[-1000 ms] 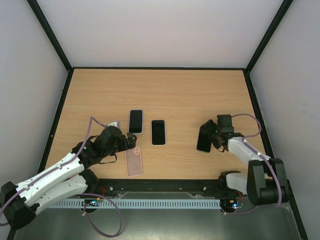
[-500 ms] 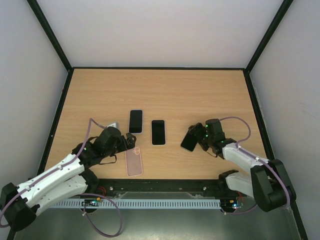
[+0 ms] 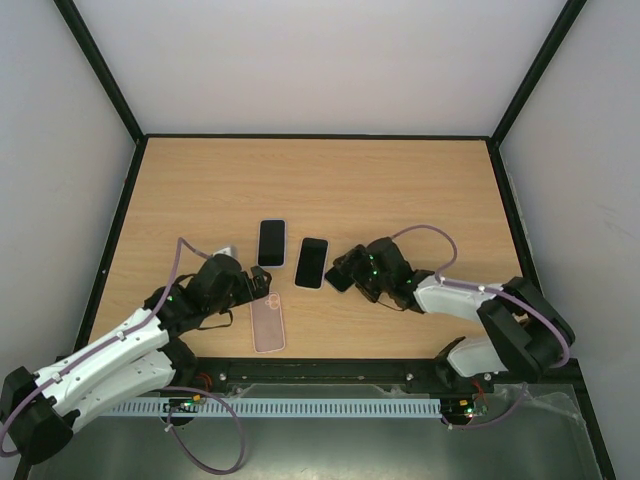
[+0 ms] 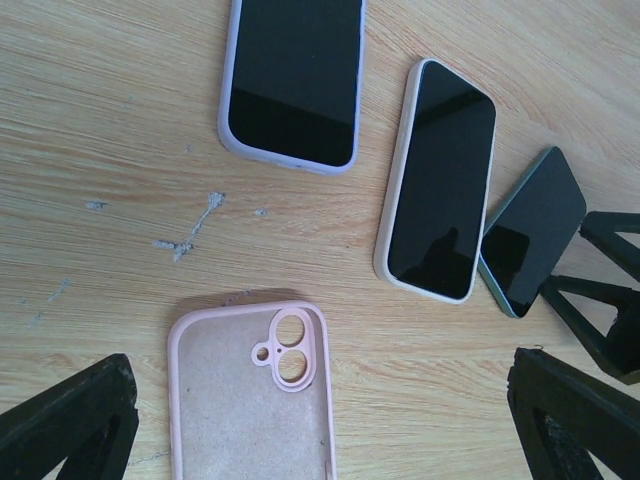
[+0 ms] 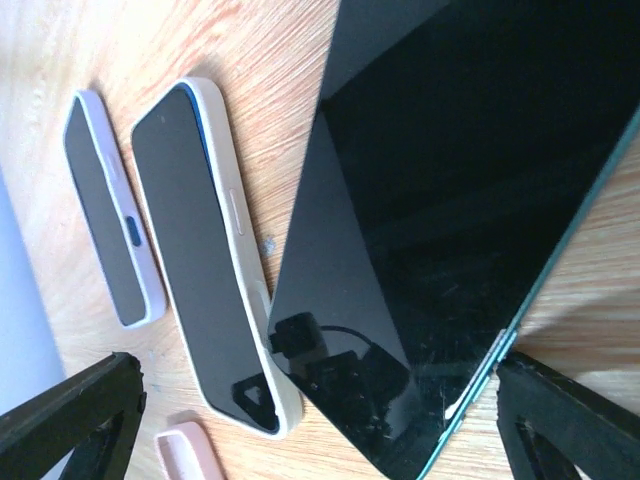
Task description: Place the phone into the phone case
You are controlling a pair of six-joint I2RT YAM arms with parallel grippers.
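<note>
An empty pink phone case (image 3: 268, 325) lies open side up near the front edge; in the left wrist view (image 4: 250, 395) its camera hole points away from me. My left gripper (image 3: 262, 283) hovers just behind it, jaws wide open and empty (image 4: 320, 400). My right gripper (image 3: 354, 272) is open at a bare phone (image 3: 342, 272) with a black screen and teal edge (image 5: 450, 200). The phone is tilted, the low corner against the white-cased phone (image 5: 205, 270). The bare phone also shows in the left wrist view (image 4: 535, 230).
Two other phones in cases lie mid-table: a lavender-cased one (image 3: 271, 242) (image 4: 295, 80) and a white-cased one (image 3: 311, 262) (image 4: 440, 180) to its right. A small white object (image 3: 228, 249) sits by the left arm's cable. Black frame rails edge the table.
My right gripper has moved the bare phone leftward from the right side of the table to beside the white-cased phone, which shifted slightly. The left arm has barely moved.
</note>
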